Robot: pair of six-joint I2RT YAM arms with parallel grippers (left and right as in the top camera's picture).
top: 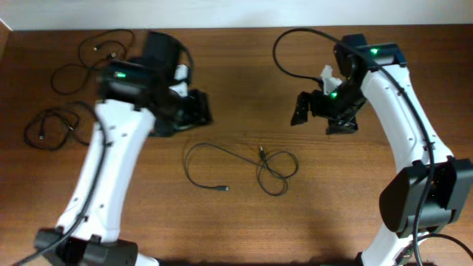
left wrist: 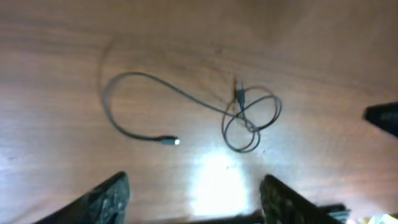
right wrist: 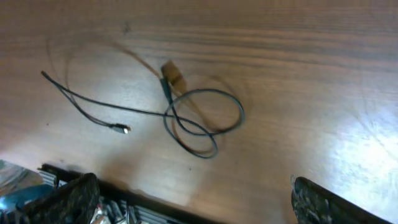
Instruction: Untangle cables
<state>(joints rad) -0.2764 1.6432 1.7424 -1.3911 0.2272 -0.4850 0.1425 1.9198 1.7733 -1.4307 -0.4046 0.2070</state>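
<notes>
Working from this position, you have both pincers released and empty: the left pincer [left wrist: 196, 208] and the right pincer [right wrist: 199, 208] hover above the bench [top: 244, 81], jaws wide. The knotted cable [top: 262, 164] lies on the bench between them. A second cable [top: 46, 133] and a third cable [top: 100, 48] rest well apart at far left. Closing on the overlapping loops [left wrist: 249, 121] could pinch two strands and tighten the knot. Which strand lies on top is blurred in both wrist views, and the left arm [top: 111, 159] may hide part of the second cable.
</notes>
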